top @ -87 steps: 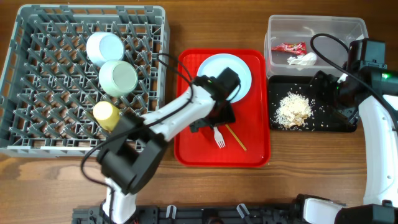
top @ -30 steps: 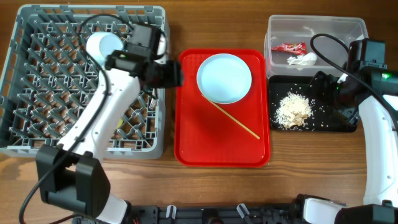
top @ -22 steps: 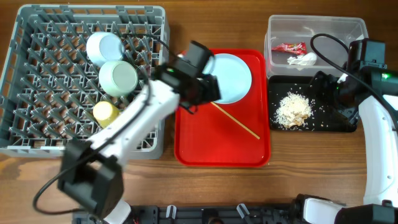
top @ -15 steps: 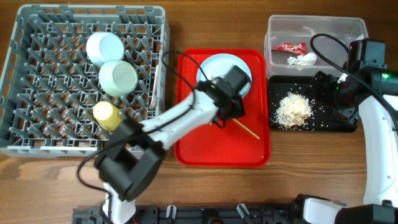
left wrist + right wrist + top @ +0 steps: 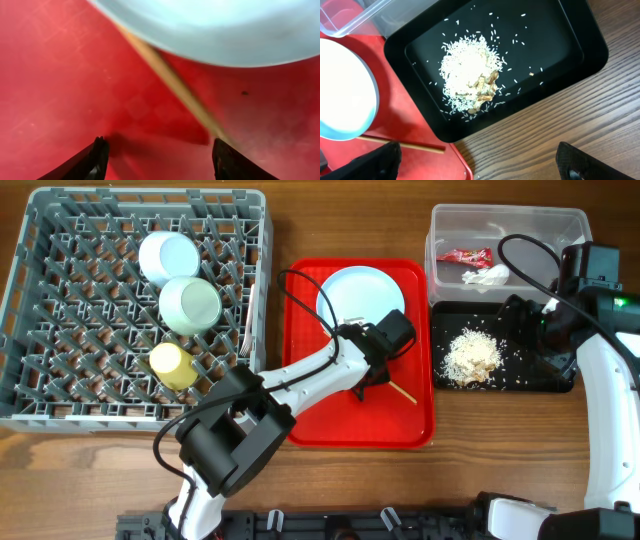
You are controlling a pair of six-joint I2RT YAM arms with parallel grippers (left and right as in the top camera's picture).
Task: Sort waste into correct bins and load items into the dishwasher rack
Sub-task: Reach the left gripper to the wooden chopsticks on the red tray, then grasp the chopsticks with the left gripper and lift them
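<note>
The chopsticks point(image 5: 170, 85) are what's left to grab. They lie diagonally on the red tray point(image 5: 400, 430) in the middle of the worktop, with one end running right up to the rim of the white plate point(image 5: 360, 295). It's hard to tell if that end is tucked under the rim or just touching it. They also read as one thin line, so they could be a pair lying together.

The left gripper point(image 5: 162, 160) hangs low over them with its jaws apart and nothing held, and the stick passes between the fingertips, closer to one side.

Handling-wise they're probably light, stiff and thin, and lying flat on smooth plastic, so they'll likely skid or roll when pinched. The free stretch away from the plate looks like the best place to grip, with the fingers squeezing across the stick.

The dishwasher rack point(image 5: 60, 380) fills the far-left corner and already holds the mint bowl point(image 5: 190, 305), saucer-bowl point(image 5: 168, 257) and yellow cup point(image 5: 170, 363).

In the far-right corner the clear box point(image 5: 540, 225) has the wrapper point(image 5: 466, 255) and tissue point(image 5: 487, 276). The black tray point(image 5: 545, 380) just in front of it holds the rice scraps point(image 5: 472, 357). The right gripper point(image 5: 477, 165) hovers there, spread wide and empty.

The plate is the only real obstacle.
</note>
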